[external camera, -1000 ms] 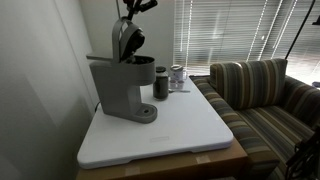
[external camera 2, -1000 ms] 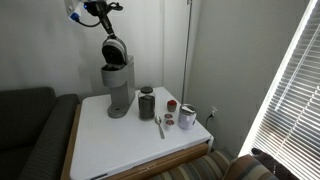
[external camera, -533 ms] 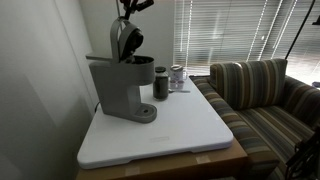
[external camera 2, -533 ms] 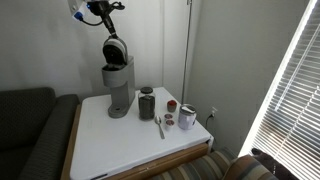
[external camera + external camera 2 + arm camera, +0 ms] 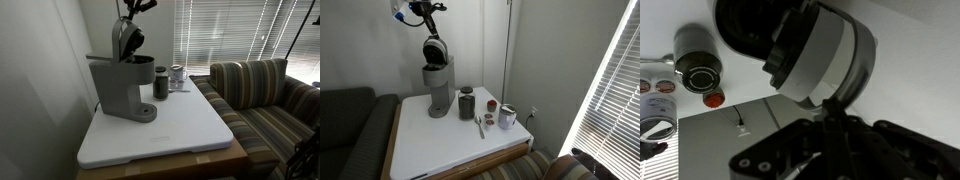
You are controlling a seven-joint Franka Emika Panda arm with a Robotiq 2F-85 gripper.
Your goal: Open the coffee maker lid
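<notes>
The grey coffee maker [image 5: 120,88] stands at the left edge of the white table in the first exterior view and at the back in the second. Its lid [image 5: 126,40] is swung up and stands nearly upright above the head, dark underside showing [image 5: 434,50]. My gripper [image 5: 128,14] hangs just above the lid's top edge [image 5: 428,26]. In the wrist view the lid [image 5: 825,55] fills the top. My gripper [image 5: 830,120] has its two dark fingers pressed together, tips right at the lid's rim, with nothing between them.
A dark jar [image 5: 161,83] stands next to the machine [image 5: 467,103]. A pale mug, small coffee pods and a spoon [image 5: 480,126] lie to one side. A striped sofa [image 5: 270,100] borders the table. A wall is close behind the machine.
</notes>
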